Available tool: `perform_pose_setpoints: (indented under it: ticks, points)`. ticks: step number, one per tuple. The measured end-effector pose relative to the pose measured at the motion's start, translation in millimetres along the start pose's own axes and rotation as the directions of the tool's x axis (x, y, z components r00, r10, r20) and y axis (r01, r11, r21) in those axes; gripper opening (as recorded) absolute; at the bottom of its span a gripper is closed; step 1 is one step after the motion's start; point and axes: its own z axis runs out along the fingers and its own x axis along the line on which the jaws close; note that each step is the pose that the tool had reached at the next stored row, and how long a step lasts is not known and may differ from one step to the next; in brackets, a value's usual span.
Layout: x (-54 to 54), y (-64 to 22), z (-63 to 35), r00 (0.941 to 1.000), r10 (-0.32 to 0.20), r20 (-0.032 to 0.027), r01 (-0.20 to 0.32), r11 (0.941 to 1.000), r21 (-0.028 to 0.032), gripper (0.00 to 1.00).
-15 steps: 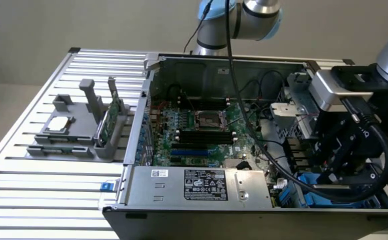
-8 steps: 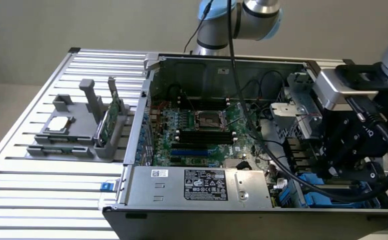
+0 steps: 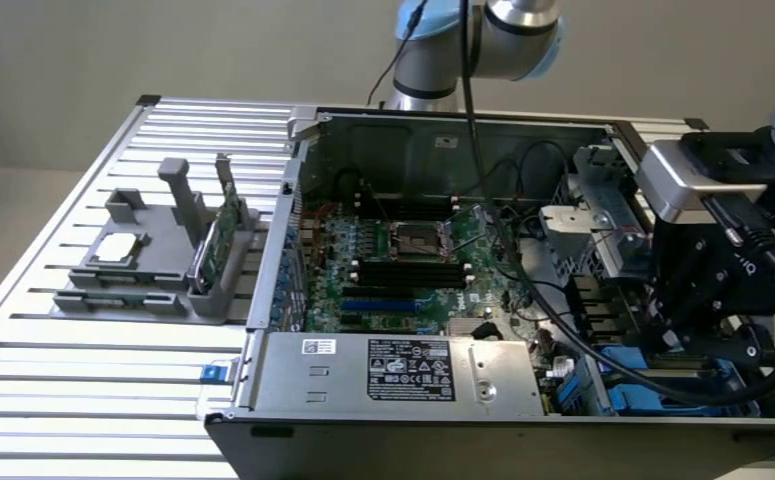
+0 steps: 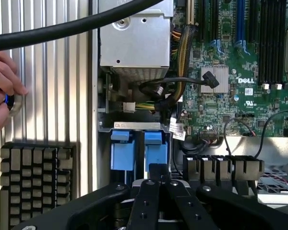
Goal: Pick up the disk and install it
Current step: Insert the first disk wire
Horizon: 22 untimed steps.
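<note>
Hung the gripper (image 4: 158, 178) square over the disk (image 4: 156, 149), set on edge in the drive bay (image 4: 104, 128) at the computer case's (image 3: 401, 150) near corner, on the exterior view's right, likely for alignment with its slot; the gripper was shut, but could not tell its hold.

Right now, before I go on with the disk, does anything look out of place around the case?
Yes. A person's hand rests on a round blue-lit button on the slatted table, right beside the open case. The thick black cable hanging over the case is the robot's own. Nothing looks spilled or damaged.
</note>
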Motion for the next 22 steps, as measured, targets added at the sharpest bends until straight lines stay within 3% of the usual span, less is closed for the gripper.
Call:
perform_pose_setpoints:
  ticks: [6, 11, 14, 22]
  points:
    - [-0.2, -3.6, 4.7, 1.0000, 0.000, -0.0070, 0.000, 0.9997, 0.0254, 0.11]
    - [-0.5, -8.0, 10.1, 1.0000, 0.001, -0.0096, 0.000, 0.9993, 0.0375, 0.11]
    - [-0.8, -9.1, 14.1, 0.9999, 0.001, -0.0112, 0.000, 0.9991, 0.0413, 0.11]
    - [-1.1, -9.8, 23.1, 0.9999, 0.001, -0.0148, 0.000, 0.9991, 0.0424, 0.11]
